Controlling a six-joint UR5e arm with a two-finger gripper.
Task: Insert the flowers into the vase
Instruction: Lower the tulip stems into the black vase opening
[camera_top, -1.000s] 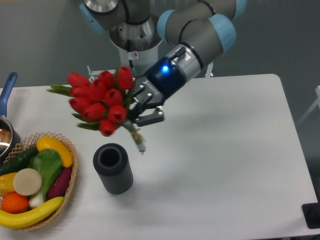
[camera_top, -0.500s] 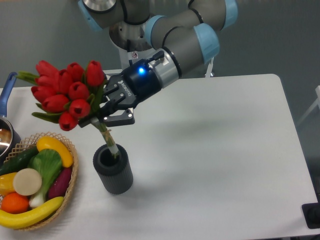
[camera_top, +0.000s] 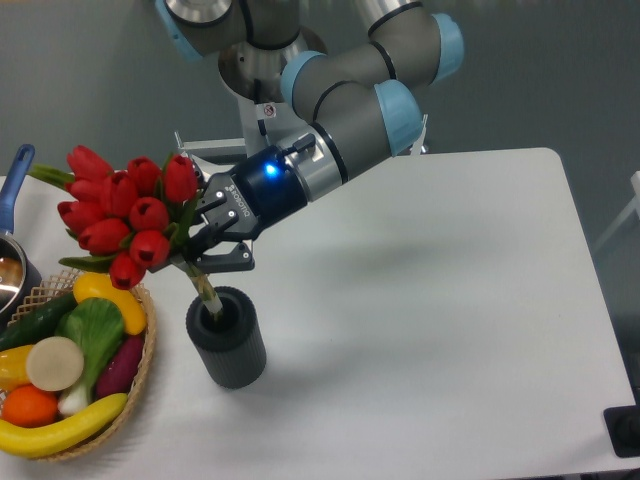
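**Stems at the mouth, bunch not yet seated**

The gripper (camera_top: 205, 255) is clenched on the flowers (camera_top: 120, 215), holding them by the stems just under the buds. The bunch tilts up and to the left, and the stem ends reach down into the mouth of the vase (camera_top: 227, 336). They seem to be only a little way inside the rim, so the insertion looks begun but not finished. What is left, as I judge it, is to lower the stems deeper, bring the bunch more upright, and let go.

Room is tight on the left. The buds hang over the basket (camera_top: 140, 380) of fruit and vegetables, which stands just beside the vase, and a pot (camera_top: 12, 270) sits at the far left edge. To the right the table (camera_top: 450, 330) gives the arm space to draw back. The vase stands well in from the front edge.
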